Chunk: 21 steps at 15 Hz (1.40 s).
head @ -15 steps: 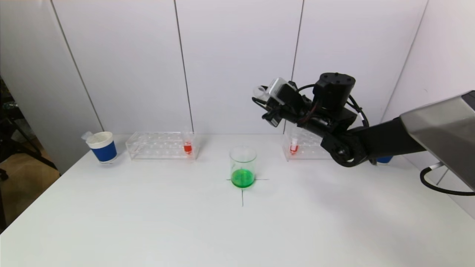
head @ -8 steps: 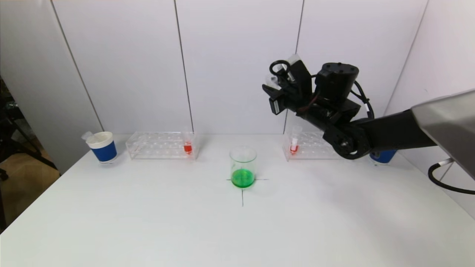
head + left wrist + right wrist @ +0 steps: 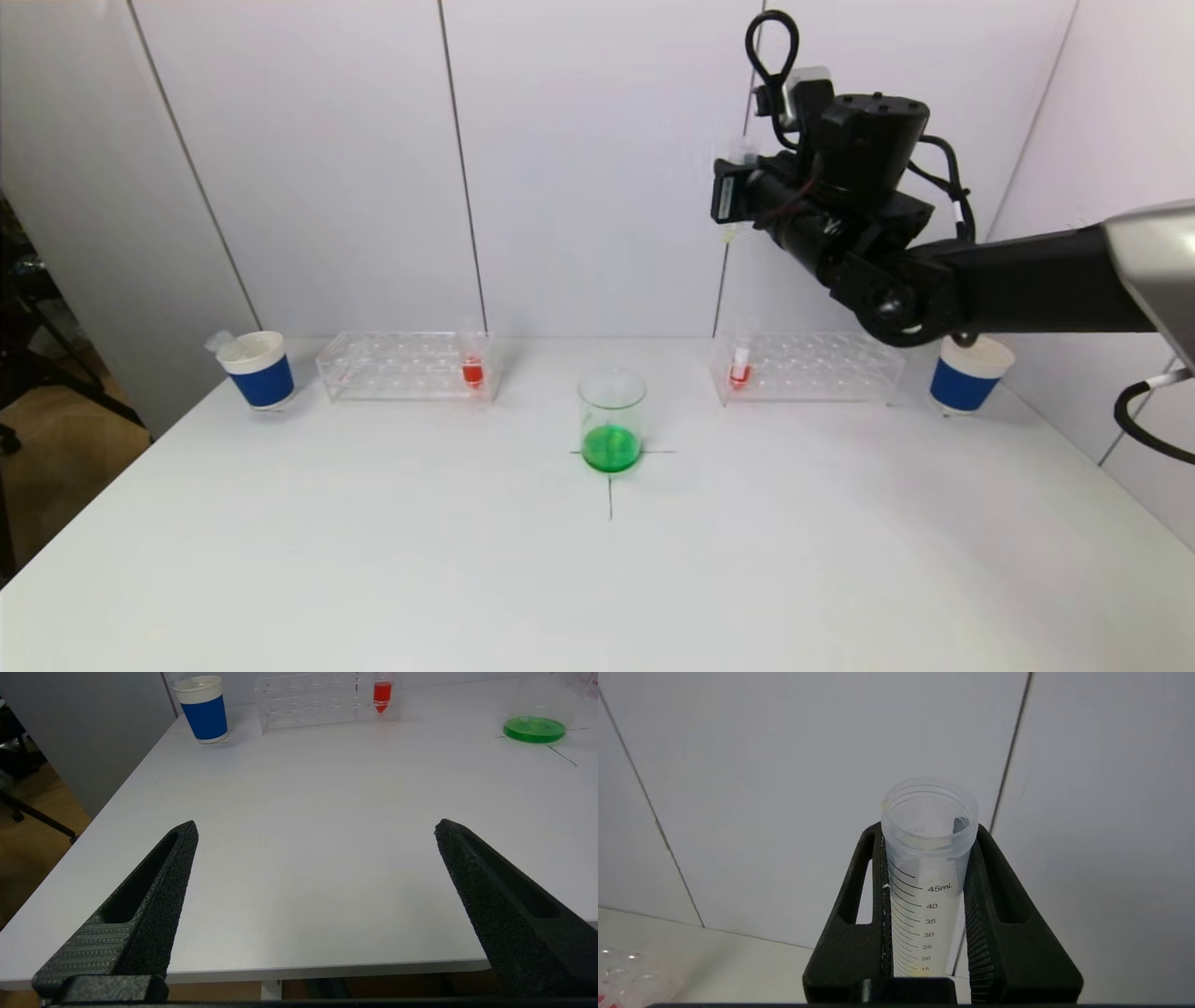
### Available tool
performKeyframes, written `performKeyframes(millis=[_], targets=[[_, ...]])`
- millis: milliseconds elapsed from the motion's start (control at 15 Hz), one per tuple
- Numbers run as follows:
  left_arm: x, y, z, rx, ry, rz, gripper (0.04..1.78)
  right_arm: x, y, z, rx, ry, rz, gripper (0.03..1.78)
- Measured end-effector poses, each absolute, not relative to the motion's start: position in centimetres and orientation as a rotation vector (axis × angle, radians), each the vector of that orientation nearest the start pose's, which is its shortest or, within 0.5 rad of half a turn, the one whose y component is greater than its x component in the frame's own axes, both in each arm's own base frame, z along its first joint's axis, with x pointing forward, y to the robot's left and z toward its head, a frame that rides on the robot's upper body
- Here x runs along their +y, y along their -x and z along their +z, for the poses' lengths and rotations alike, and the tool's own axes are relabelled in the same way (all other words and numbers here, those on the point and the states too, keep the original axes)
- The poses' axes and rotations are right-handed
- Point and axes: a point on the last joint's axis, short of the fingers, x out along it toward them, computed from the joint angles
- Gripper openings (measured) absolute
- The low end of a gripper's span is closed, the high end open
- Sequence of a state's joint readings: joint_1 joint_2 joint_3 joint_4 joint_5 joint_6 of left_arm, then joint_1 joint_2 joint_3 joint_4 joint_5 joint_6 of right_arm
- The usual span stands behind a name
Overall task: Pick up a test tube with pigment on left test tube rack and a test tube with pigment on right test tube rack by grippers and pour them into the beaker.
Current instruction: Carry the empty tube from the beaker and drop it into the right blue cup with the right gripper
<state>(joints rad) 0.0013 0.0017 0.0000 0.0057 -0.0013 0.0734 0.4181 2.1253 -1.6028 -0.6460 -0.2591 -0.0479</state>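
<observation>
My right gripper (image 3: 731, 194) is raised high above the right test tube rack (image 3: 822, 366), near the back wall. It is shut on a clear graduated test tube (image 3: 927, 882), held upright and looking empty except for a faint yellowish trace; the tube also shows in the head view (image 3: 737, 152). The beaker (image 3: 611, 420) holds green liquid at the table's centre mark. A tube with red pigment (image 3: 472, 366) stands in the left rack (image 3: 392, 366), another (image 3: 740, 364) in the right rack. My left gripper (image 3: 315, 828) is open and empty over the table's near left edge.
A blue-and-white cup (image 3: 258, 370) stands left of the left rack and holds a clear tube. A second blue cup (image 3: 964, 375) stands right of the right rack. White wall panels run close behind the racks. The left wrist view shows the left cup (image 3: 203, 710) and the beaker (image 3: 535, 725).
My right arm has lifted and drawn back to the right, away from above the beaker. The tube in it has turned from tilted to upright.
</observation>
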Motion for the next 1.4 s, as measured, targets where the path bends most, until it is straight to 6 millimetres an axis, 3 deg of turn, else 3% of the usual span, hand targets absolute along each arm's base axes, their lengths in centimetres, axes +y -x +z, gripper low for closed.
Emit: performKeyframes(millis=[267,467,1067,1400], targets=[[0.0,2.3,7.5,0.007,-0.073,-0.001,1.77,15.5,-40.8,26.3,-0.124,-0.007,0.051,0.5],[0.0,2.3,7.5,0.008,-0.073,0.0,1.77,14.0,-40.0,26.9,-0.032,0.023,0.002,0.5],[0.0,2.3,7.5,0.008,-0.074,-0.001,1.77,4.3,-40.0,29.4,-0.071,0.007,-0.226,0.5],[0.0,2.3,7.5,0.007,-0.073,-0.001,1.77,-1.3,-40.2,28.2,-0.039,0.014,-0.35,0.5]])
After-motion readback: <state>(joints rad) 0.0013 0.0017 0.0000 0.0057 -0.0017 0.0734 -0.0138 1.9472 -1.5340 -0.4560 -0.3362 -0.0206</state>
